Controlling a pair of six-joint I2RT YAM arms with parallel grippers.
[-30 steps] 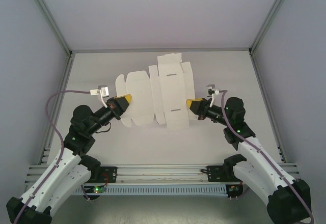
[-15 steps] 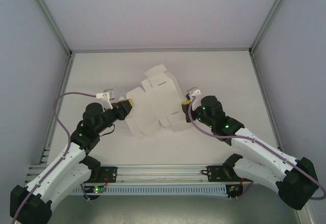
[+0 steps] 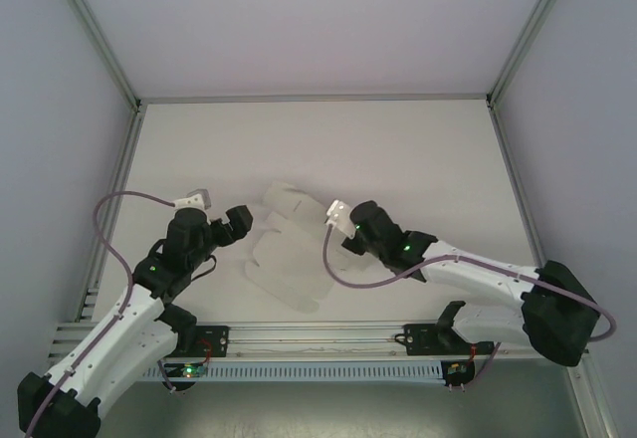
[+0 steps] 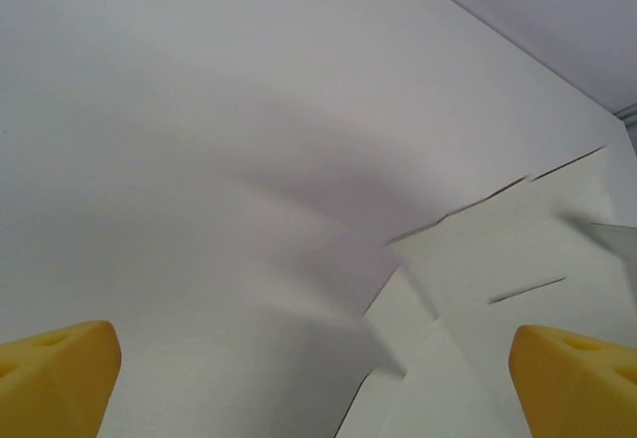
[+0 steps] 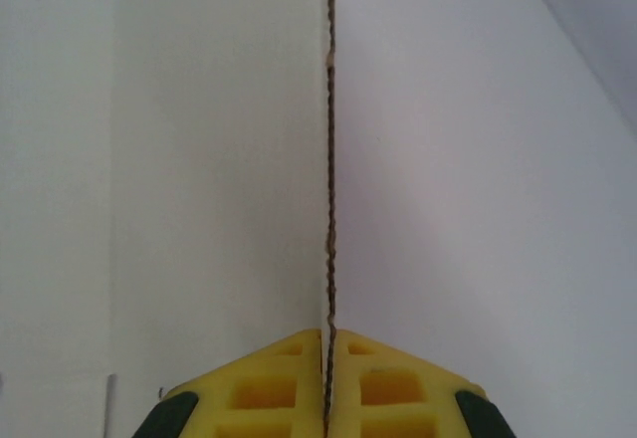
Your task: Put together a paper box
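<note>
Since 1 second ago the paper box [image 3: 287, 254] has gone from a sheet held up between the pincers to a buckled, blurred shape closer to the near edge of the counter [image 3: 428, 149]. The left pincer [image 3: 242, 219] has let go and stands wide apart, just left of the card. The right pincer [image 5: 327, 358], swung in from the right, is clamped on the card's edge.

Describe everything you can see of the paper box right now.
The paper box is a thin white card cut-out with flaps and slits, not yet folded into a box. It sits partly bent over the table between the arms, blurred from above. The right tool is shut on one edge, the card pinched between its yellow pads. The left tool is open, not gripping it.
</note>
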